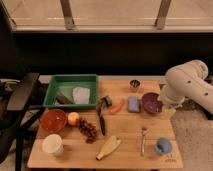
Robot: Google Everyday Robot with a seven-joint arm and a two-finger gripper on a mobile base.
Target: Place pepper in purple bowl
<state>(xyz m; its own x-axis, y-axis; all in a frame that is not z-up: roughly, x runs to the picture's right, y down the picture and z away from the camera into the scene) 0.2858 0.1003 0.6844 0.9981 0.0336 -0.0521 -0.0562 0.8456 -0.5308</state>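
The pepper [116, 107], slim and orange-red, lies on the wooden table [130, 160] near its middle, between the black-handled knife [102, 119] and a blue-grey sponge [133, 103]. The purple bowl [151, 102] stands to the right of the sponge, near the table's right edge. My white arm [187, 82] comes in from the right. My gripper [167, 106] hangs at its lower end, just right of the purple bowl and well away from the pepper.
A green tray [71, 80] with a cloth sits at the back left. An orange bowl [53, 120], apple [73, 118], grapes [88, 129], banana [108, 147], white cup [52, 145], fork [143, 140], blue cup [162, 146] and metal cup [134, 84] lie around. A black chair [20, 100] stands at the left.
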